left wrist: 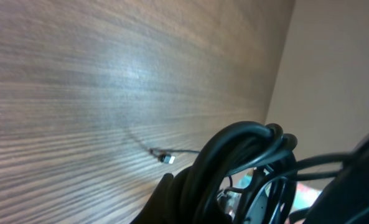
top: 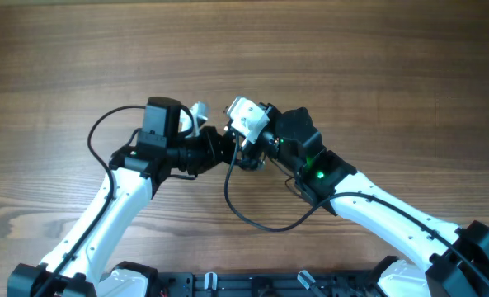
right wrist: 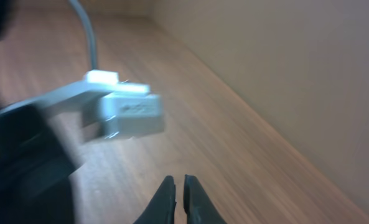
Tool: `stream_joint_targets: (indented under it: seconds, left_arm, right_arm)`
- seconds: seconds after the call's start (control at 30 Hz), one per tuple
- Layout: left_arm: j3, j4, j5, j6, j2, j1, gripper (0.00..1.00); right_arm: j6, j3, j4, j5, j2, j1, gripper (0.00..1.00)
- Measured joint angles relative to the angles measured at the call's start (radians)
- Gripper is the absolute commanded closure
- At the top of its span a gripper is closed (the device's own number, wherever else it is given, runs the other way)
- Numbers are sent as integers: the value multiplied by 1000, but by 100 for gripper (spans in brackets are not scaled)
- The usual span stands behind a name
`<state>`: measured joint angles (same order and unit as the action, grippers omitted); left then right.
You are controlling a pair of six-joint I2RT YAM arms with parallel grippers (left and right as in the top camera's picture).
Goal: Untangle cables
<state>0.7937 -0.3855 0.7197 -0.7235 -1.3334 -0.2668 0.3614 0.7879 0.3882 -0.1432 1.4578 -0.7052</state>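
In the left wrist view one thin black cable [left wrist: 183, 152] with a small silver plug end [left wrist: 166, 159] lies on the wooden table. The rest of the cables are in a thick black coil at my left gripper. In the overhead view the two grippers meet at the table's middle and a thin black cable can be made out there. My left gripper [top: 217, 150] points right; its dark fingers [left wrist: 172, 199] are mostly hidden by the coiled black cable it holds. My right gripper [right wrist: 178, 182] has its fingertips almost together above bare wood, with nothing visible between them.
The left arm's white wrist camera [right wrist: 125, 111] hangs just ahead-left of my right fingers. A thick arm cable loops [top: 260, 224] on the table under the right arm, and another loops [top: 96, 136] beside the left arm. A beige wall [right wrist: 284, 68] borders the table.
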Motion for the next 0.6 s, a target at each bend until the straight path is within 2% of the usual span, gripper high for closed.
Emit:
stream_joint_targets:
  seconds: [0.13, 0.27, 0.37, 0.53, 0.57, 0.6]
  left_arm:
    - [-3, 16, -3, -98, 0, 45, 96]
    - [-6, 50, -16, -189, -2, 63, 96]
    - [-9, 79, -46, -230, -5, 74, 96]
    - [-10, 79, -64, -249, -5, 77, 96]
    - [-10, 79, -64, -249, -5, 77, 96]
    - [-10, 79, -65, -248, -5, 77, 96]
  right_arm:
    - [-2, 0, 0, -122, -4, 4, 80]
    - [-28, 0, -8, -223, -11, 9, 81]
    - [-36, 0, -11, -277, -17, 15, 95]
    - [-46, 0, -15, -306, -18, 15, 96]
    - [-46, 0, -21, -306, -19, 15, 87]
    - [-46, 0, -34, -307, -20, 15, 54]
